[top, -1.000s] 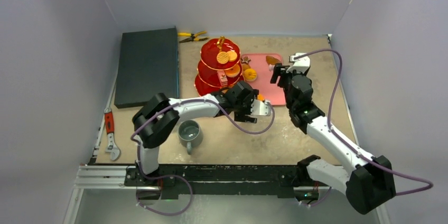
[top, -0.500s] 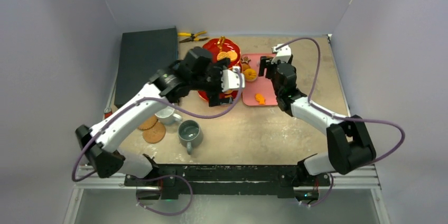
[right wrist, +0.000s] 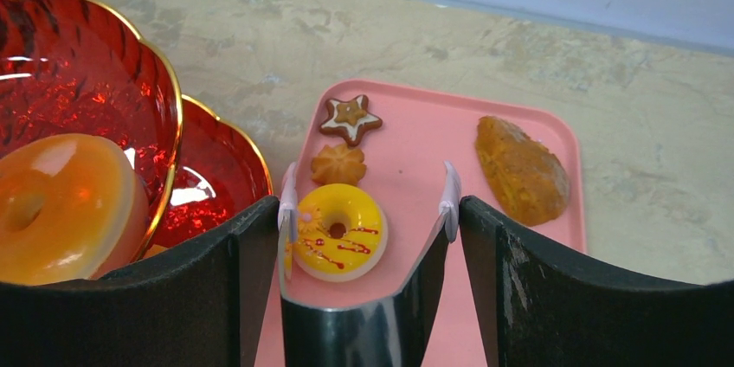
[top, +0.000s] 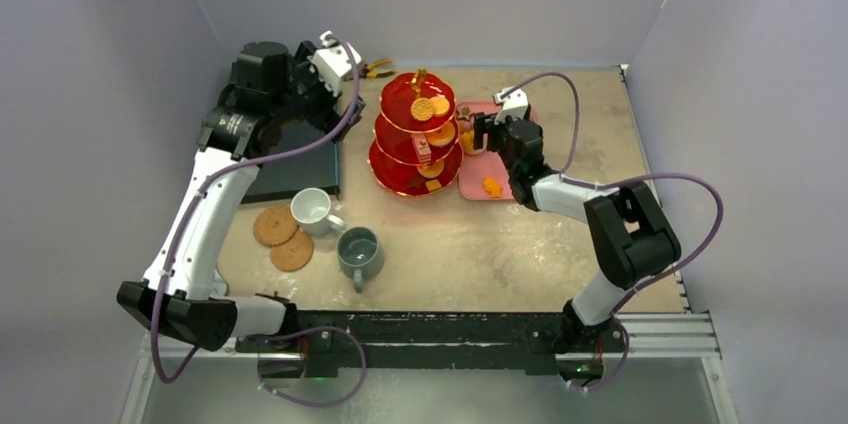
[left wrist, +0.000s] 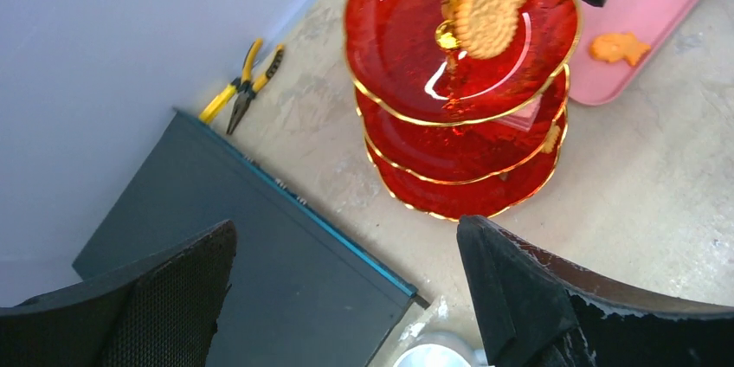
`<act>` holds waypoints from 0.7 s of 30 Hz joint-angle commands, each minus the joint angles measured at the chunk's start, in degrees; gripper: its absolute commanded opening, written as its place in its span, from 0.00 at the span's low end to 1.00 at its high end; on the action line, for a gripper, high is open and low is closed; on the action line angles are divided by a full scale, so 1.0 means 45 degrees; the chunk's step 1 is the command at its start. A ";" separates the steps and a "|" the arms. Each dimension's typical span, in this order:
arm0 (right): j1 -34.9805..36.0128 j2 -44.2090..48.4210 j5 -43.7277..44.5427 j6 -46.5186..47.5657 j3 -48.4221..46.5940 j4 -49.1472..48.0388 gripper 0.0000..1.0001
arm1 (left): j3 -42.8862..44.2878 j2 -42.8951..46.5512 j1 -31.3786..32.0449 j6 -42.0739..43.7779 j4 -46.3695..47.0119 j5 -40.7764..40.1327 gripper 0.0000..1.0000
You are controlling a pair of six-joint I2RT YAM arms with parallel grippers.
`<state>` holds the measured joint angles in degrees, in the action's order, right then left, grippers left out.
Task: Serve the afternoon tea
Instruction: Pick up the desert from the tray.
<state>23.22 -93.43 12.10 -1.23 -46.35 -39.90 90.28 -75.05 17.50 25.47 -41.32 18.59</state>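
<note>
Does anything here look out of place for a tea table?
Yellow-handled pliers lie by the back wall, between the dark slab and the red tiered stand: a workshop tool among tea things. The white mug and grey mug stand on bare table, beside the cork coasters rather than on them.

This is looking like a robot lab cell. Plain grey walls (top: 100,94) are enclosing a worn table (top: 480,264), an aluminium rail (top: 190,331) edging it.
</note>
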 commanded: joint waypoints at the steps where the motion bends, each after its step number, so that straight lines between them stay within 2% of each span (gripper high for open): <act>1: -0.0004 -0.0592 -0.0521 0.0004 -0.0753 -0.1209 0.77 | 0.0938 -0.0110 -0.0948 -0.1050 -0.0316 0.0358 0.99; 6: 0.0015 -0.1352 -0.0460 -0.0097 -0.1147 -0.0972 0.75 | 0.1251 -0.0061 -0.1344 -0.1287 -0.0559 0.0409 0.98; 21: 0.0349 -0.2431 -0.0639 -0.0600 -0.1255 -0.1060 0.73 | 0.0636 0.0601 -0.1349 -0.1299 -0.0231 0.0632 0.97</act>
<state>24.12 -103.28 9.37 -2.68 -49.91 -42.22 93.36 -74.32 11.68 20.29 -43.16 20.40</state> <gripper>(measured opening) 0.741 0.969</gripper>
